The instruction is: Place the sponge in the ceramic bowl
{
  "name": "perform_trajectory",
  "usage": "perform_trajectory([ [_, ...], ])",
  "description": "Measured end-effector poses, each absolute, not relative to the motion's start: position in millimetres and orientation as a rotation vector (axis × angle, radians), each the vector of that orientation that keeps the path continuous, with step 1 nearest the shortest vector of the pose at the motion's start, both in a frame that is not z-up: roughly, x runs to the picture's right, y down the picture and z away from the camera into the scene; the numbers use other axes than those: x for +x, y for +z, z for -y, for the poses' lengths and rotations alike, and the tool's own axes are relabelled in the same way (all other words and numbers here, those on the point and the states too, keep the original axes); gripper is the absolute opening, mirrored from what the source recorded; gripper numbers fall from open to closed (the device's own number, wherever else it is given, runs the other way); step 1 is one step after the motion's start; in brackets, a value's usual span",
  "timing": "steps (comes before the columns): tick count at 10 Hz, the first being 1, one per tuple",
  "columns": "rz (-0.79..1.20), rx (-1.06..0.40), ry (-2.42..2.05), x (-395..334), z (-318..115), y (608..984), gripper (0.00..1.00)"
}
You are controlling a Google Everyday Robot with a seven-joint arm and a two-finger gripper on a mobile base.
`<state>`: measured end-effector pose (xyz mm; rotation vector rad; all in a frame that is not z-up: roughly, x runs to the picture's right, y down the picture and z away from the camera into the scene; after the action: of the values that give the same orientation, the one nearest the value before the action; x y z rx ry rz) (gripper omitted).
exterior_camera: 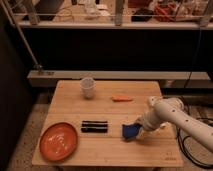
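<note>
Nearest us, front left on the pale wooden worktop, we have the ceramic bowl: wide, shallow, round, orange-red with pale streaks. Off to its right, well apart, there's the sponge, a soft dark-blue block, touching the white arm's tool on its right side. We cannot tell whether the tool pinches it. Further back: a flat black striped bar, a thin orange stick and a small white cup.

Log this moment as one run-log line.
ceramic bowl: empty, image left | sponge: outside bowl, image right | gripper: at sponge's right edge
</note>
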<state>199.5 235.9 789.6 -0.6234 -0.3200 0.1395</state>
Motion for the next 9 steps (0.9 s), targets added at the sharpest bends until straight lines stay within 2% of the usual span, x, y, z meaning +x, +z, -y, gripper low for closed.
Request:
perform_trajectory([
  [5, 0.359, -0.608, 0.038, 148.9, -202.3, 743.5, 0.00],
  [9, 0.391, -0.606, -0.043, 109.9, -197.4, 733.6, 0.00],
])
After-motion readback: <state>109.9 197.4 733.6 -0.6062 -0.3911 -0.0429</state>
